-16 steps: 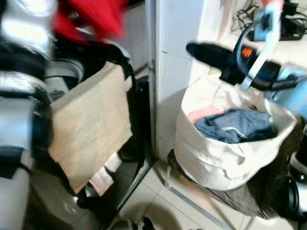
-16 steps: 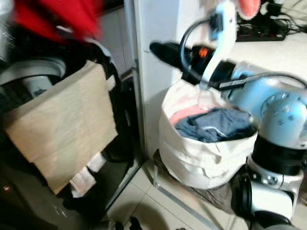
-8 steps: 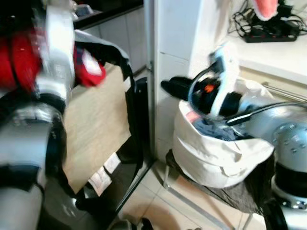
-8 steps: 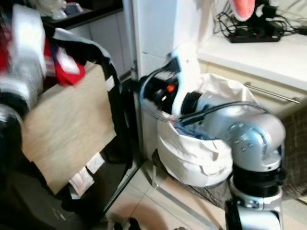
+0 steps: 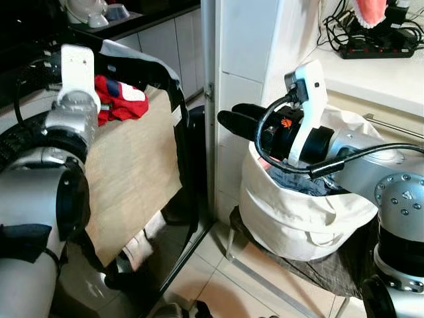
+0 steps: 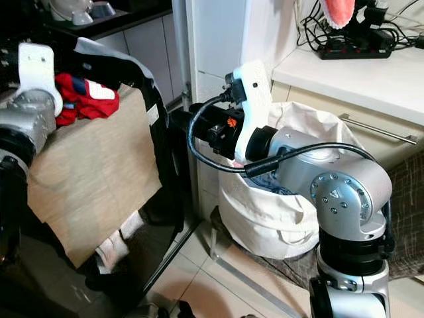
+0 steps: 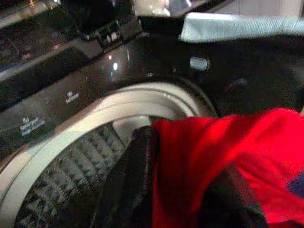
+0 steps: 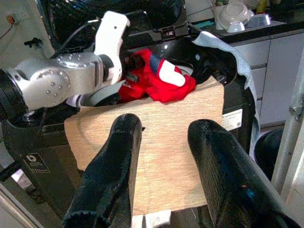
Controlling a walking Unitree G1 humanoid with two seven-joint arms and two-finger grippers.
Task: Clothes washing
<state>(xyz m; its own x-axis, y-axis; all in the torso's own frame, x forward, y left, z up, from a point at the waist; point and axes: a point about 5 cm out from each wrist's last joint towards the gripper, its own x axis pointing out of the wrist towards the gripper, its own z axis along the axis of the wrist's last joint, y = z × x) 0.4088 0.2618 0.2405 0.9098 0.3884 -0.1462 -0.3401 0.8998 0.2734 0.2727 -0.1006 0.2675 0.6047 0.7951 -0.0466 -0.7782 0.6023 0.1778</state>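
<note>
A red garment (image 5: 119, 98) with blue and white patches hangs at the mouth of the black top-loading washing machine (image 7: 71, 99). My left gripper (image 7: 183, 161) is shut on it above the grey drum (image 7: 61, 166). The garment covers most of its fingers. My right gripper (image 5: 240, 120) is open and holds nothing. It hovers by the near-left rim of the white laundry bag (image 5: 298, 215), its fingers (image 8: 118, 156) pointing at the machine. A blue garment (image 5: 299, 180) and a pink one (image 5: 266, 161) lie inside the bag.
A beige board covers the washer's front. A white pillar (image 5: 242, 59) stands between machine and bag. A counter (image 5: 371, 73) with a power strip (image 5: 377, 48) runs behind the bag. Bowls (image 5: 93, 10) sit at the back left. Pale floor tiles (image 5: 225, 285) lie below.
My left arm has swung the red garment down from high up to the washer's opening. My right gripper has dropped from above the bag to its left rim.
</note>
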